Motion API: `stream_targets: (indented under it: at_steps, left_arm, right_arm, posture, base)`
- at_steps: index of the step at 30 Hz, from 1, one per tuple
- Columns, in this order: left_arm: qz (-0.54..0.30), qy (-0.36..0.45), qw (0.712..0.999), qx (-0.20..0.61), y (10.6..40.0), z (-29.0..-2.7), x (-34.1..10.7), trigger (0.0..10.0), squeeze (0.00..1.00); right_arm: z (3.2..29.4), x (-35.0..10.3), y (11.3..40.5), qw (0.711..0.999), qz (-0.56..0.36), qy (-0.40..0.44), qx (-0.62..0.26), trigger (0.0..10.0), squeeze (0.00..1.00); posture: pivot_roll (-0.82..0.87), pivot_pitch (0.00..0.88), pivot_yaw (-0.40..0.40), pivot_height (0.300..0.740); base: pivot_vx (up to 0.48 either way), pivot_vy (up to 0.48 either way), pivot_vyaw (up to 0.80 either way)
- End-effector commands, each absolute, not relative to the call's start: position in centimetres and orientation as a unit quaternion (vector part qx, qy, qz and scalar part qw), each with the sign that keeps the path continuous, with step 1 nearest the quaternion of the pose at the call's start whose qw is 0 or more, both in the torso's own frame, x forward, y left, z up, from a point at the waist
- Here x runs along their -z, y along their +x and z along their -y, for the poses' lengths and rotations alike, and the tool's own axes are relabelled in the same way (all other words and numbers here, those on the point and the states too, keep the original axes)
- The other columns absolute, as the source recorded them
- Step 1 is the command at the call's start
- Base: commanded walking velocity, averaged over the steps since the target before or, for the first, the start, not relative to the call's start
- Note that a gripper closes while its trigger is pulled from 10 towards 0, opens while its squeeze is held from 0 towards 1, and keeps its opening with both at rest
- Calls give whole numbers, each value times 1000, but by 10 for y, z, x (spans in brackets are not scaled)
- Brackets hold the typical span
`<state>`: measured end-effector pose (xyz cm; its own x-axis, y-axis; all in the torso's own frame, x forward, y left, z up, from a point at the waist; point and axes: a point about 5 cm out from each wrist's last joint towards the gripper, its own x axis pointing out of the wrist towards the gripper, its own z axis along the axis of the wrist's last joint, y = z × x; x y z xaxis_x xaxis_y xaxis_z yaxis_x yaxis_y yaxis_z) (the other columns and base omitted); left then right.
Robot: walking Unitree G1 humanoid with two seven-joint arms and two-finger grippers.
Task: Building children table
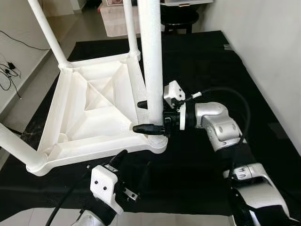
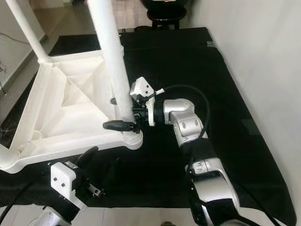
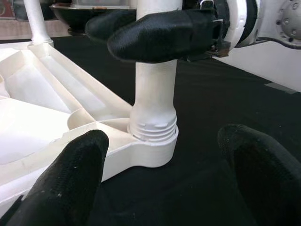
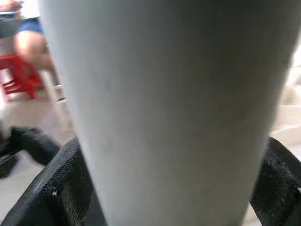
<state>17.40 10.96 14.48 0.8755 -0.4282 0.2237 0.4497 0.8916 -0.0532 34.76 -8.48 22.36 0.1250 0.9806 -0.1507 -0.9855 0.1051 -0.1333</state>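
On the black mat, the upturned white tabletop [image 1: 94, 117] lies flat, and the right pincer [image 1: 149, 117] is clamped around the near-corner leg [image 1: 151, 61] just above its threaded socket [image 3: 153, 136]. The leg's long axis stands nearly upright, threads partly exposed, so twisting looks next. The left pincer [image 1: 129, 172] waits open just beside that corner.

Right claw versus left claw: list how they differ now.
The right claw is closed around the near white table leg just above its socket; the left claw is open and holds nothing. The right claw reaches in sideways at leg height; the left claw sits lower, in front of the upturned tabletop corner, pointing at the leg's threaded base. Both have black fingers.
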Motion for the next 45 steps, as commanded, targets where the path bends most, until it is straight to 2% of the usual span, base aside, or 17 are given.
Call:
stream_targets:
  at_steps: [1,7,11,16,17,18,19,22,25,34,35,36,37,38,42,44,45]
  left_arm:
    - [96,-55,969,222,172,-110,-141,10000,0]
    - [97,-56,969,222,172,-108,-142,10000,0]
    - [97,-57,968,222,171,-108,-142,10000,0]
    - [98,-59,968,221,170,-109,-143,10000,0]
    - [98,-59,968,221,170,-109,-143,10000,0]
    - [98,-59,969,220,169,-109,-144,10000,0]
    - [98,-59,969,220,169,-109,-144,10000,0]
    - [98,-59,969,220,169,-110,-144,10000,0]
    - [97,-60,969,221,170,-110,-144,10000,0]
    - [97,-58,969,221,172,-109,-142,10000,0]
    - [98,-58,969,219,172,-110,-142,10000,0]
    - [99,-57,969,217,172,-110,-142,10000,0]
    - [99,-57,969,217,172,-110,-142,10000,0]
    - [99,-57,969,217,172,-110,-142,10000,0]
    - [99,-58,969,218,172,-110,-142,10000,0]
    - [98,-59,969,220,173,-109,-142,10000,0]
    - [98,-59,969,220,173,-109,-142,10000,0]
  right_arm:
    - [78,-223,347,724,-16,-101,-683,0,0]
    - [84,-221,351,721,-14,-87,-687,0,0]
    - [92,-216,355,745,-1,-89,-661,0,0]
    - [116,-206,358,834,4,-95,-544,0,0]
    - [116,-206,358,834,4,-95,-544,0,0]
    - [120,-199,357,911,1,-90,-403,0,0]
    - [120,-199,357,911,1,-90,-403,0,0]
    - [120,-174,331,976,-47,-60,-204,0,0]
    - [98,-156,315,970,-61,-54,-230,0,0]
    - [81,-161,326,959,-37,-68,-272,0,0]
    - [78,-169,330,956,-25,-62,-287,10000,0]
    - [75,-178,333,944,-5,-57,-325,10000,565]
    - [73,-184,334,935,8,-55,-350,10000,565]
    - [71,-196,334,916,27,-46,-398,10000,1000]
    - [71,-210,333,892,45,-44,-448,10000,1000]
    - [81,-211,325,810,19,-74,-581,10000,1000]
    - [81,-211,325,810,19,-74,-581,10000,1000]
  posture:
    - [-28,139,32,740]
    - [-32,142,34,740]
    - [-36,145,33,740]
    - [-51,161,35,740]
    - [-51,161,35,740]
    - [-52,164,34,740]
    - [-52,164,34,740]
    - [-62,167,38,740]
    - [-71,156,44,740]
    - [-59,142,32,740]
    - [-57,140,31,740]
    - [-50,137,32,740]
    - [-50,137,32,740]
    - [-47,134,34,740]
    - [-40,134,36,740]
    - [-39,133,35,740]
    - [-39,133,35,740]
  base:
    - [0,0,0]
    - [0,0,0]
    - [0,0,0]
    - [0,0,0]
    - [0,0,0]
    - [0,0,0]
    - [0,0,0]
    - [0,0,0]
    - [0,0,0]
    - [0,0,0]
    - [0,0,0]
    - [0,0,0]
    - [0,0,0]
    - [0,0,0]
    - [0,0,0]
    - [0,0,0]
    - [0,0,0]
